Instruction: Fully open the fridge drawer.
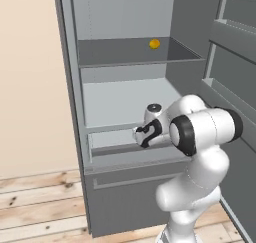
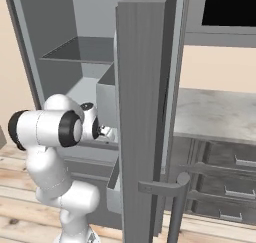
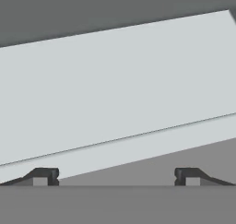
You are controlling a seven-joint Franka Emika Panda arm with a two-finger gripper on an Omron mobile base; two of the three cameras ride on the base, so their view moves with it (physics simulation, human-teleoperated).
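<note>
The fridge drawer (image 1: 107, 139) is a wide light-grey tray under the lower shelf, with a darker groove handle (image 1: 120, 150) along its front. My gripper (image 1: 136, 135) is at the drawer's front, right of its middle, just above the groove. In the hand view the drawer's pale face (image 3: 115, 80) slants across the frame, and my gripper (image 3: 116, 177) is open, its two dark fingertips (image 3: 44, 176) far apart with nothing between them. From the right base view my gripper (image 2: 106, 132) is partly hidden behind the open fridge door (image 2: 145, 112).
A small orange item (image 1: 154, 44) lies on the upper shelf (image 1: 125, 54). Below the drawer is a darker panel with a thin bar handle (image 1: 130, 179). The open door with its bins (image 1: 235, 62) stands close on the right. A counter with drawers (image 2: 220, 112) is beyond it.
</note>
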